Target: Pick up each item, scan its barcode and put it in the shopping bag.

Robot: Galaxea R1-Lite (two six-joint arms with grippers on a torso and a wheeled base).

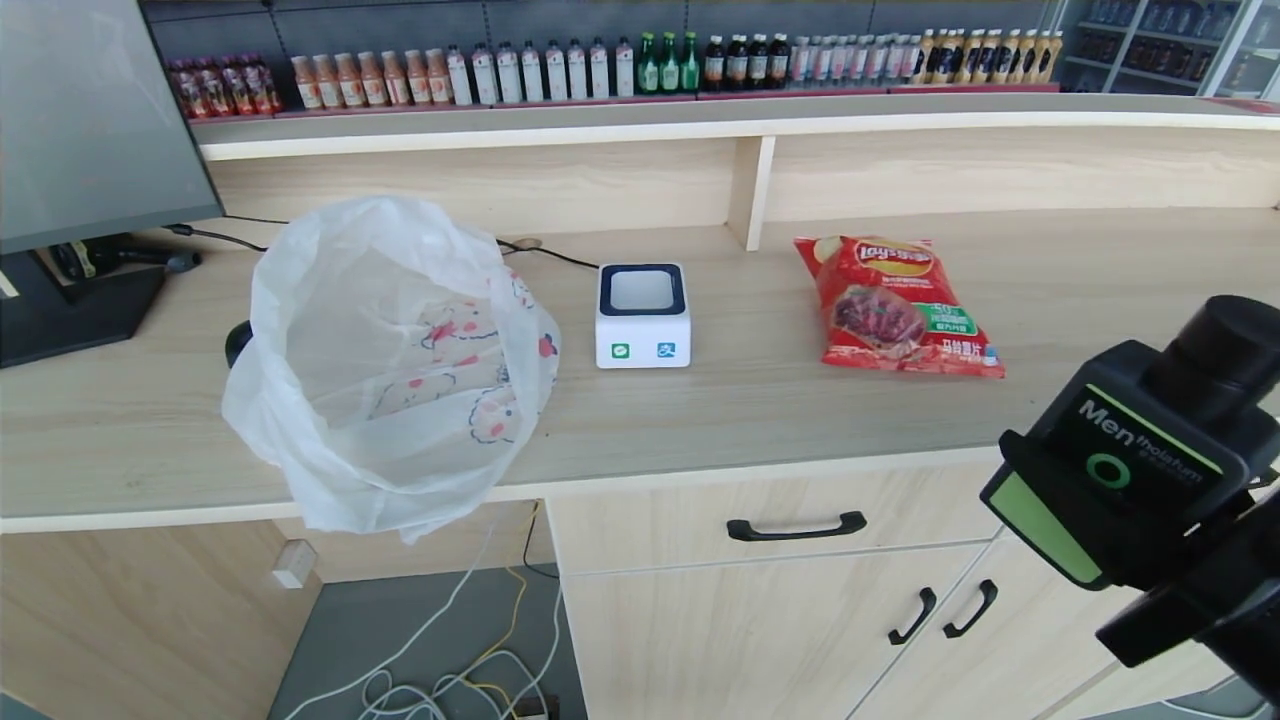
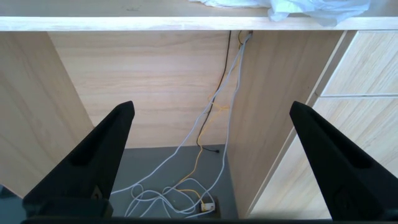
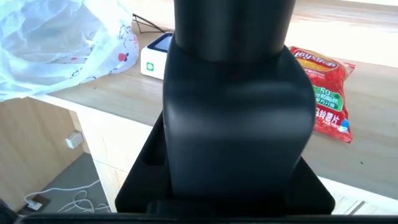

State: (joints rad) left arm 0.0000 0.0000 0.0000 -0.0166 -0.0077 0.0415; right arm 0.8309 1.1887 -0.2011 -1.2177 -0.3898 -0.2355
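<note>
The left gripper (image 2: 211,109) hangs wide open below the counter (image 1: 760,410). On top sit the shopping bag (image 1: 390,360), the scanner (image 1: 642,315) and the chips (image 1: 895,305). The right gripper (image 1: 1190,600) holds the black bottle (image 1: 1140,450), tilted. The scanner lies ahead and to its left.

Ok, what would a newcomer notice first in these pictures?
First, the black-and-green bottle in the right gripper, held in front of the counter at the right. Next, the red chip bag lying flat on the counter right of the white scanner, and the open shopping bag left of it.
</note>
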